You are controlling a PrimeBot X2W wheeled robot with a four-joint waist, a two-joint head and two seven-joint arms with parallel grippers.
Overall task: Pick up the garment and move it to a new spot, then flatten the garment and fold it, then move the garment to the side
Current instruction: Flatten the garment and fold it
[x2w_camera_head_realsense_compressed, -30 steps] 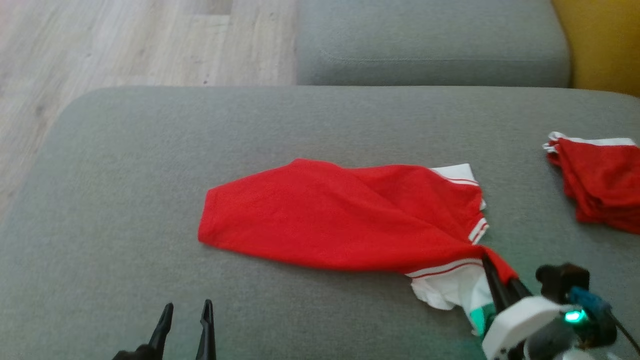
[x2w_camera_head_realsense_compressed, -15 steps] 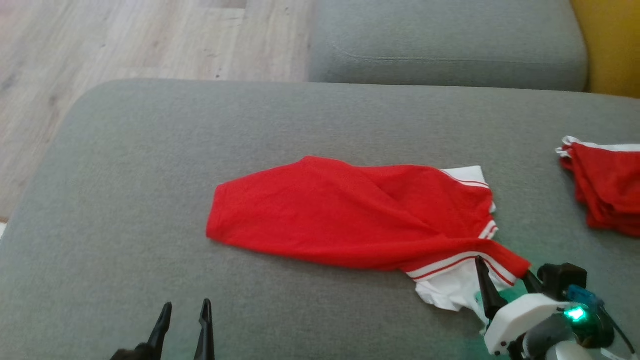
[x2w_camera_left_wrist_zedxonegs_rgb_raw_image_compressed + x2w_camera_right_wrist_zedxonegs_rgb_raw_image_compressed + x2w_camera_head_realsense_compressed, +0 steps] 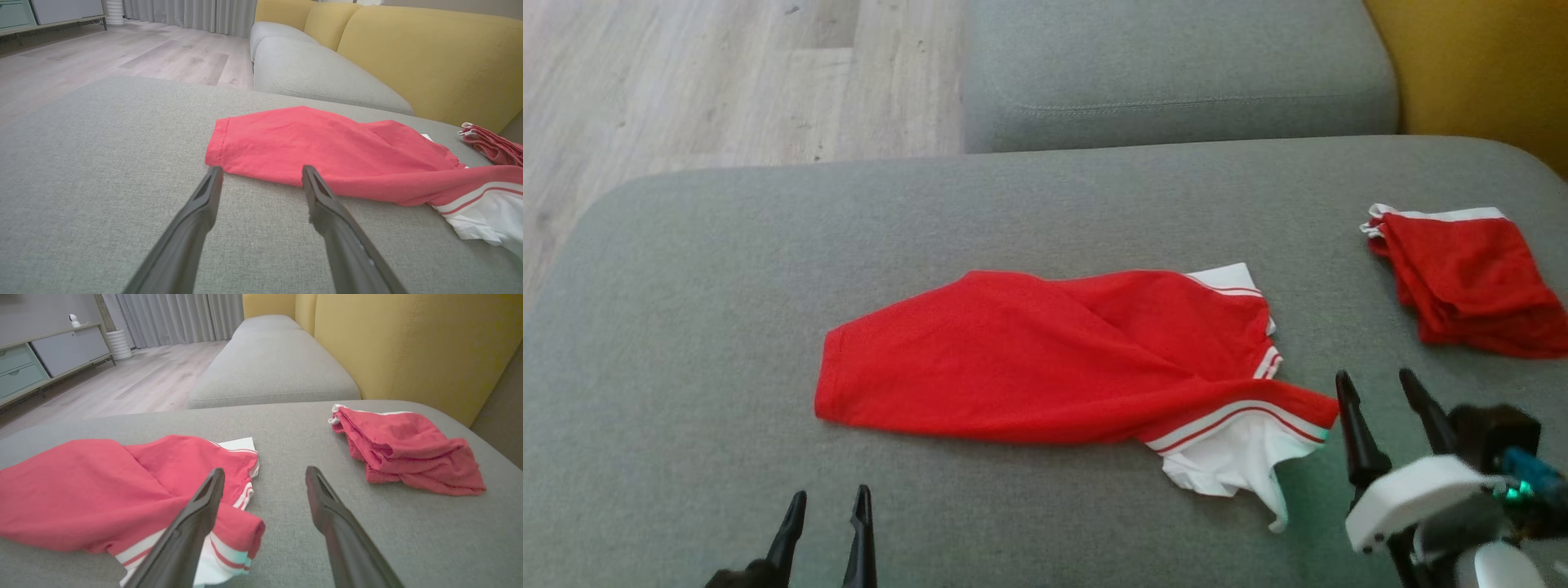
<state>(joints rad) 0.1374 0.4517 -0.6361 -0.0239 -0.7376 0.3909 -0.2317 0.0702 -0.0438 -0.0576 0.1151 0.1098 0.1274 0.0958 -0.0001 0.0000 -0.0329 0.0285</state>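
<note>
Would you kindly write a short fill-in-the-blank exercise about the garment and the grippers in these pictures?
1. The red garment lies on a ____ cushion.
2. The right gripper stands ____ beside the garment's striped end.
3. The folded red pile lies to the garment's ____ in the head view.
4. The left gripper holds ____.
Missing words: grey; open; right; nothing.

Long, tapering black jaws; behind the right pair sit a rounded white housing and a blue fitting.
</note>
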